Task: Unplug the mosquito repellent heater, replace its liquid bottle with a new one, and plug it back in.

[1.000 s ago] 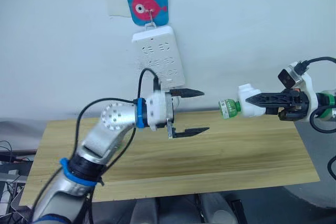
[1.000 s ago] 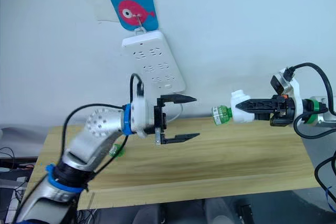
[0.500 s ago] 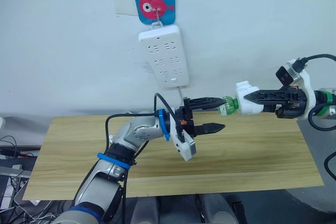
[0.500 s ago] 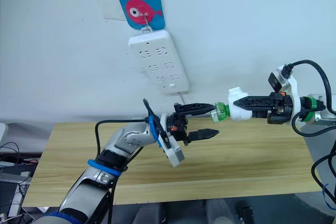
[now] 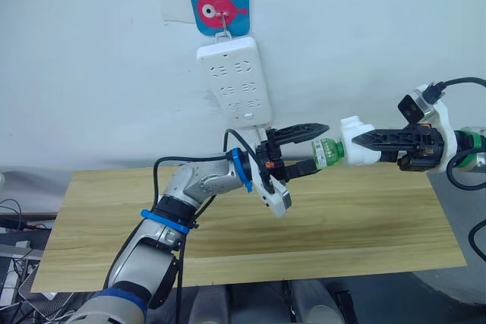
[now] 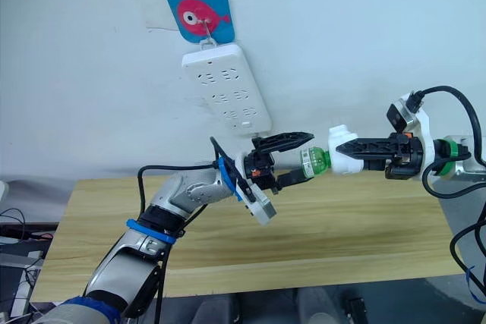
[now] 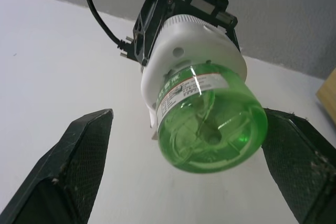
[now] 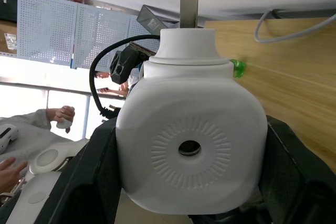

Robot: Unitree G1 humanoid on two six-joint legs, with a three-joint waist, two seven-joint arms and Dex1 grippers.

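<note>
Above the wooden bench (image 5: 364,218), with the white power strip (image 5: 234,81) hanging on the wall at twelve o'clock and its sockets bare, our two arms now meet in mid-air. A second ago our left end effector (image 5: 304,148) hung spread well short of the bottle, at about nine o'clock from it; half a second ago its upper finger had just reached the bottle's base. Now its two black fingers straddle the green liquid bottle (image 5: 328,152), one above and one below. In the left wrist view the right finger is right up against the bottle's side, but a gap shows on the left flank, so we judge the grasp not yet closed.

Our right end effector (image 5: 364,142), coming in from three o'clock, has barely moved in that time: it is pinched on the mosquito repellent heater (image 5: 357,144), holding the white unit level with the bottle pointing toward nine o'clock.

We read this as the handover point of the swap: the heater is unplugged and held off the wall, and the left fingers are placed to close on the old bottle and turn it out. A second green object (image 8: 239,66) lies on the bench in the right wrist view, possibly the replacement, though we cannot tell.
</note>
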